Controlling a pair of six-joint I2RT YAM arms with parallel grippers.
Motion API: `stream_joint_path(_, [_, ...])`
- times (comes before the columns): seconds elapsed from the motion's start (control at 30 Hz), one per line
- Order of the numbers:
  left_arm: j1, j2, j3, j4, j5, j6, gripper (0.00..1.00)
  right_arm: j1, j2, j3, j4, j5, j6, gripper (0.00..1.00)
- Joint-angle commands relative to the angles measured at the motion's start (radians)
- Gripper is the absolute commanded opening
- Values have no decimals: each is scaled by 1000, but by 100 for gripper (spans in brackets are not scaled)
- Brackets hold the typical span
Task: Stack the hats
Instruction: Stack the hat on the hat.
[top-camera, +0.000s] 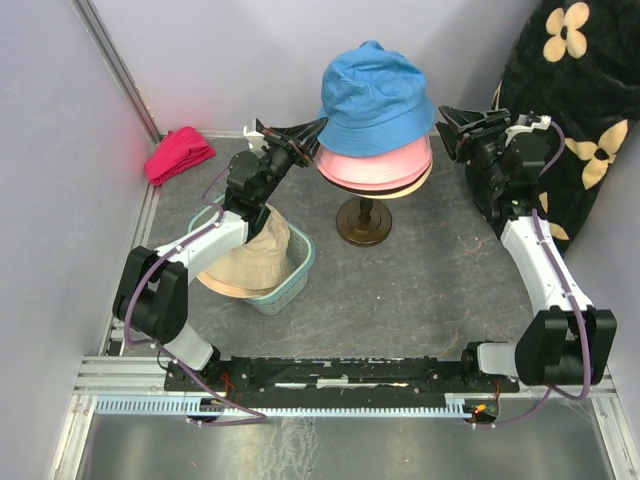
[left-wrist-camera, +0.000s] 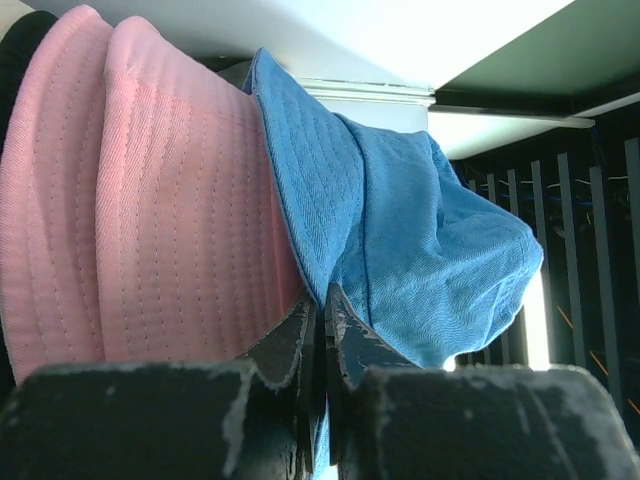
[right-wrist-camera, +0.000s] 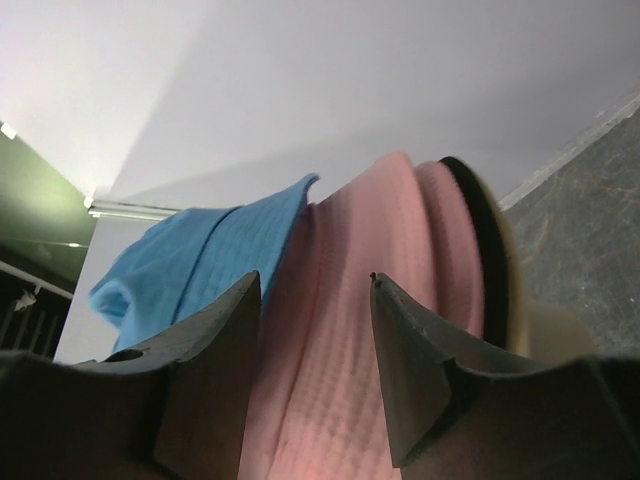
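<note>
A blue hat (top-camera: 375, 95) sits on top of a pink hat (top-camera: 375, 165), stacked on a stand (top-camera: 363, 222). A thin black brim (right-wrist-camera: 482, 250) shows under the pink hat. A beige hat (top-camera: 250, 258) lies in a teal basket (top-camera: 293, 278). My left gripper (top-camera: 318, 128) is shut on the blue hat's left brim; the left wrist view shows blue fabric (left-wrist-camera: 420, 230) pinched at the gripper (left-wrist-camera: 322, 300), beside the pink hat (left-wrist-camera: 150, 200). My right gripper (top-camera: 445, 125) is open and empty just right of the stack; in the right wrist view the gripper (right-wrist-camera: 315, 285) faces the pink hat (right-wrist-camera: 370, 330).
A magenta-red cloth bundle (top-camera: 178, 153) lies at the back left by the wall. A black cloth with cream flowers (top-camera: 580, 100) hangs at the right behind my right arm. Walls close the back and left sides.
</note>
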Motion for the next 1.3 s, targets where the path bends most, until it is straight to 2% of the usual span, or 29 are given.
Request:
stream_joint_path(0.0, [2,21,35,-50,6,61,10,-5,-112,-14,7,18,5,56])
stream_joint_path(0.3, [-4,32,54,-49,8,72,11,7,-187,-8,-45,-11,44,61])
stream_joint_path(0.57, [-11,39,65,-47,15,83,10,62,-164,21,-83,-54,43,61])
stream_joint_path(0.77, [-23,36,63,-43,14,87,7,106,-173,47,-89,-37,46,61])
stream_joint_path(1.27, [-37,20,50,-56,11,104,4,120,-199,72,-88,-10,65,58])
